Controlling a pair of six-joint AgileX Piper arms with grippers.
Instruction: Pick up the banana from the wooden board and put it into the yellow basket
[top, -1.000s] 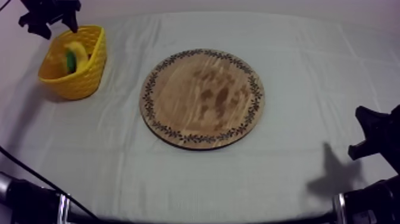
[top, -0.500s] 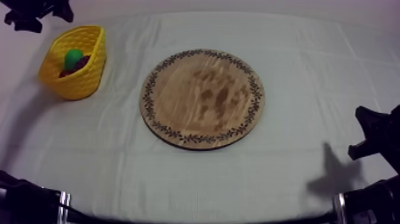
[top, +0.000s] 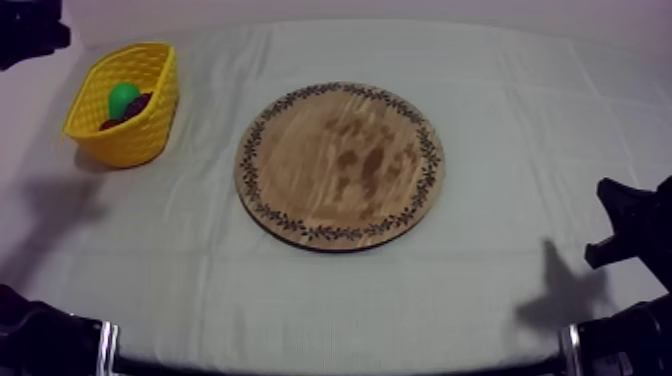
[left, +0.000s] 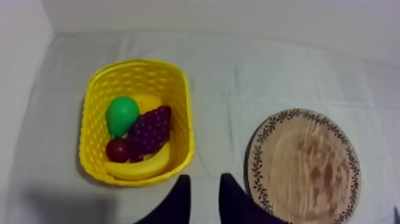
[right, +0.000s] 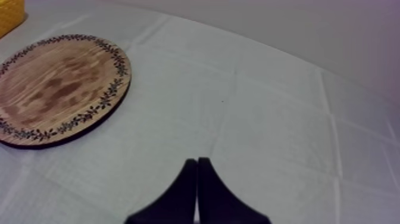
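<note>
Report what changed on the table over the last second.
The left gripper, closing, pulled back from above the yellow basket, moving away to the left beyond it. The banana, seen high in the basket a second ago, now lies low in it beneath the grapes. The wooden board, the basket and the right gripper, shut at the table's right side, stayed put.

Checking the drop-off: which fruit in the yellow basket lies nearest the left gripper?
The banana, curved along the yellow basket wall on the left gripper side; the pear, grapes and small red fruit lie beyond it.
</note>
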